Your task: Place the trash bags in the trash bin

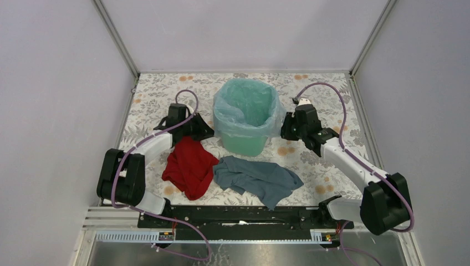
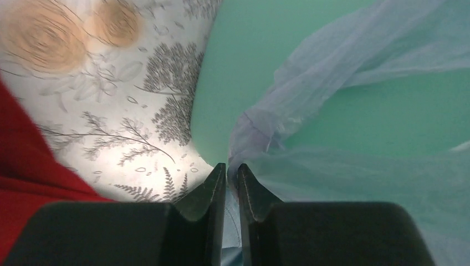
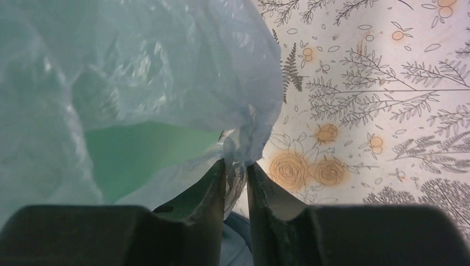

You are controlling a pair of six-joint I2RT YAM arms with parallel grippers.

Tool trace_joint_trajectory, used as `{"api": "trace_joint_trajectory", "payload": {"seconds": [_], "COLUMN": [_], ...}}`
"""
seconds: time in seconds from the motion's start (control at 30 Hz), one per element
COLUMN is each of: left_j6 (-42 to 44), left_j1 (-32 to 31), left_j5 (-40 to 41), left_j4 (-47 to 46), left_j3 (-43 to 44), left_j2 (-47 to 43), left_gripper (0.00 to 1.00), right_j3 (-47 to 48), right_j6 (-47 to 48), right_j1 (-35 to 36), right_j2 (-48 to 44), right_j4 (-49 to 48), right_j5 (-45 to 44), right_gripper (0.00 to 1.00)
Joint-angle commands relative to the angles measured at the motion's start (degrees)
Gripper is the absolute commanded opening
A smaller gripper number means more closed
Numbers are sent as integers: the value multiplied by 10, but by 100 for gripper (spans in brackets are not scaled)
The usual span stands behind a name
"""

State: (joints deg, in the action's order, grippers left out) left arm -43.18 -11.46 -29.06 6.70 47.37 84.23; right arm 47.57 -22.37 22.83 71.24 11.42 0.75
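The mint-green trash bin [image 1: 244, 141] stands upright at the middle back of the table. The pale-blue trash bag [image 1: 245, 105] lines it, its edge folded out over the rim and hanging down the sides. My left gripper [image 1: 206, 132] is at the bin's left side, shut on a bunched edge of the bag [image 2: 260, 130] next to the bin wall [image 2: 238, 66]. My right gripper [image 1: 284, 132] is at the bin's right side, shut on the bag's hanging edge [image 3: 244, 144], with the bin's green wall [image 3: 138, 152] showing through.
A red cloth [image 1: 190, 166] lies in front of the bin to the left, next to a grey-blue cloth [image 1: 258, 178] at the front middle. The floral tablecloth [image 1: 327, 94] covers the table. Metal frame posts stand at the back corners.
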Motion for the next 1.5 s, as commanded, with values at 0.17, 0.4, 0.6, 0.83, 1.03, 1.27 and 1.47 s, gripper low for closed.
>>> {"api": "trace_joint_trajectory", "payload": {"seconds": [0.17,0.4,0.6,0.83,1.03,1.27,1.47], "left_j6": [-59,-112,-118,-129,-135,-133,-135], "left_j1": [-35,-72,-90,-97,-102,-108,-121], "left_j5": [5,-11,-7,-16,-14,8,25], "left_j4": [-154,-244,-273,-300,-301,-273,-268], "left_j3": [-94,-148,-167,-172,-177,-184,-185], "left_j2": [8,20,18,29,17,-18,-20], "left_gripper": [13,13,13,16,18,19,19], "right_j3": [-9,93,245,511,657,555,511], "right_j6": [-9,26,70,103,82,41,2], "right_j1": [-1,-1,0,59,167,210,225], "right_j2": [74,63,-10,96,265,317,321], "right_j4": [-67,120,275,344,368,288,195], "right_j5": [16,-40,-154,-127,-108,-123,7], "right_gripper": [25,56,84,98,100,93,89]}}
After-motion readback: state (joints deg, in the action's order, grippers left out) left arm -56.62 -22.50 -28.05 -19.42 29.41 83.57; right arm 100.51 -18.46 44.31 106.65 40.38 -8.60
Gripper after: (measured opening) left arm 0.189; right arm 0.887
